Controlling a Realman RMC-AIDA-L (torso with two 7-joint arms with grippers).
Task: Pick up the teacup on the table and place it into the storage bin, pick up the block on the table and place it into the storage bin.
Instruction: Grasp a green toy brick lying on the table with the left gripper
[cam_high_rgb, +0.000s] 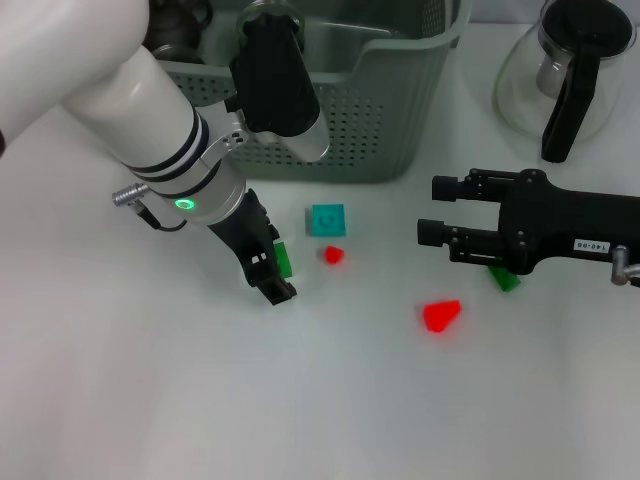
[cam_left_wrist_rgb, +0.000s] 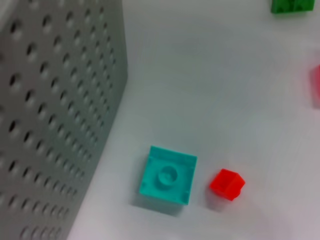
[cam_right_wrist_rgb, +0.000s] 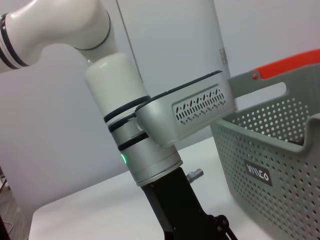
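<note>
Red cone-shaped block (cam_high_rgb: 441, 315) is seen lowest on the white table (cam_high_rgb: 150, 400), closest to the head cam, lying on its side. Further back, a small red block (cam_high_rgb: 333, 254) sits just beside a teal square block (cam_high_rgb: 326, 219); both are confirmed in the left wrist view, apart from each other, w/ the teal one nearer the bin wall. Teal block has a round stud on top.

Left gripper (cam_high_rgb: 272, 272) is lowered to the table, tips angled down, w/ a green block (cam_high_rgb: 285, 259) right against its fingers; jaw state can't be told, grip on the block not confirmed.

Right gripper (cam_high_rgb: 435, 210) is held low over the table on the right side, fingers spread apart and pointing toward the centre, nothing between them. A second green block (cam_high_rgb: 503, 277) is partly hidden under the right arm.

Storage bin (cam_high_rgb: 380, 120) stands at the back, grey-green, perforated walls; small label w/ white lettering noted in the right wrist view. No teacup can be picked out on the table. Glass pot w/ black handle (cam_high_rgb: 570, 75) is placed back right, beside the bin.
</note>
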